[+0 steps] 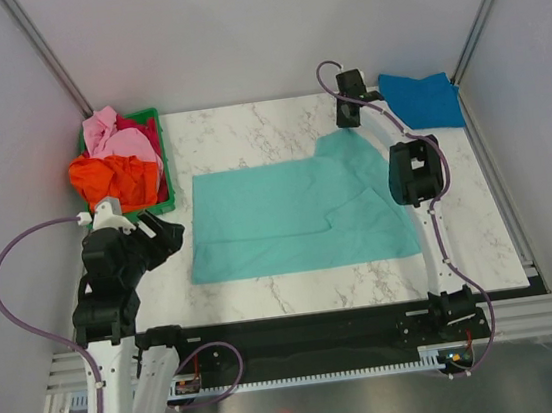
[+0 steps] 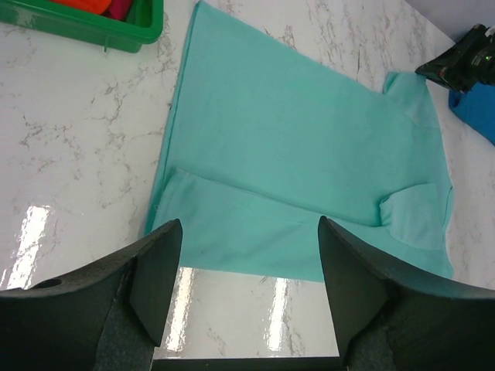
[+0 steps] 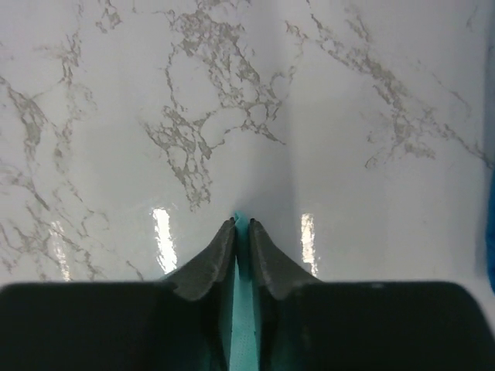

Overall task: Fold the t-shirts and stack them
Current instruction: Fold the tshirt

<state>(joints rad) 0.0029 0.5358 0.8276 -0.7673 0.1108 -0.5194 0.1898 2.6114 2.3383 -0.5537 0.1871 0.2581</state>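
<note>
A mint-teal t-shirt (image 1: 292,215) lies spread on the marble table, its lower part folded over; it also shows in the left wrist view (image 2: 302,147). My right gripper (image 1: 348,117) is shut on the shirt's far right corner; the right wrist view shows a teal strip (image 3: 242,305) pinched between the fingers, gripper (image 3: 241,224). My left gripper (image 1: 164,238) is open and empty, left of the shirt's near-left corner, gripper (image 2: 249,232). A bright blue t-shirt (image 1: 422,98) lies folded at the far right. Orange (image 1: 111,178), pink (image 1: 118,137) and red shirts lie in the crate.
A green plastic crate (image 1: 160,203) stands at the far left of the table, its corner in the left wrist view (image 2: 93,29). Grey walls and metal frame posts close in the table. A black rail runs along the near edge.
</note>
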